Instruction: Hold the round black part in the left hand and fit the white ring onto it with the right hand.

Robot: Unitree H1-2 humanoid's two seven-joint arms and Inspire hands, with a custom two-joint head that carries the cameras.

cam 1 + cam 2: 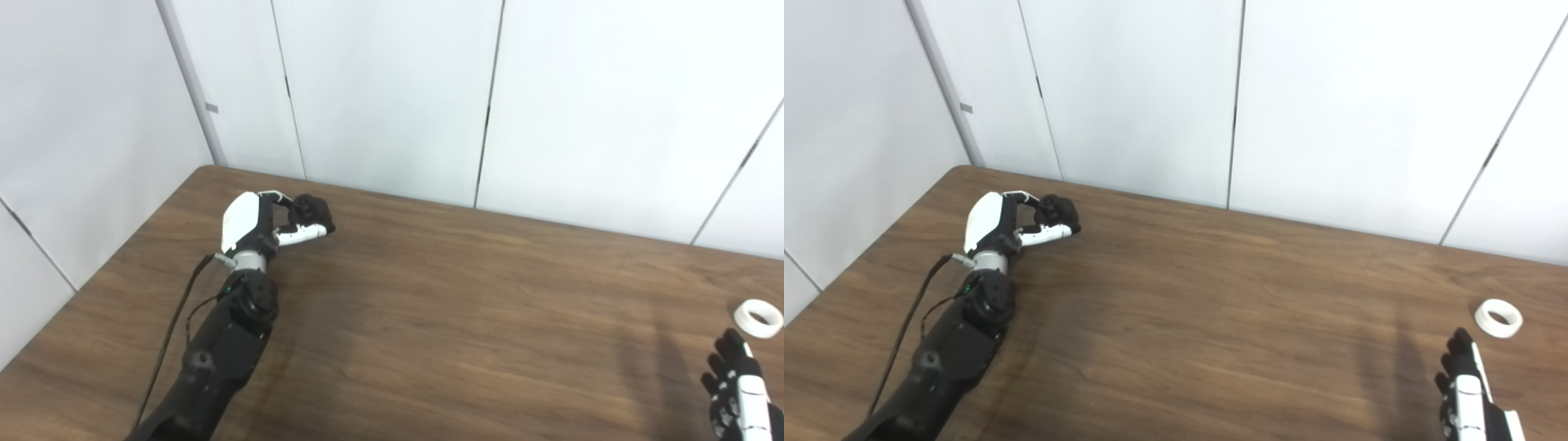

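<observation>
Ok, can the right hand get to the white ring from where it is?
Probably yes. The right hand sits just short of the white ring, fingers apart, with only bare table between them.

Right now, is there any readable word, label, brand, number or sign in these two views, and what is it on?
None: no readable text in either view.
Left hand, shut on the round black part: no lettering shows.
White ring and right hand: plain, no marks.
Wall panels: a small grey tag on the corner strip, too small to tell if it bears text.
Table: bare wood grain, no label.
</observation>
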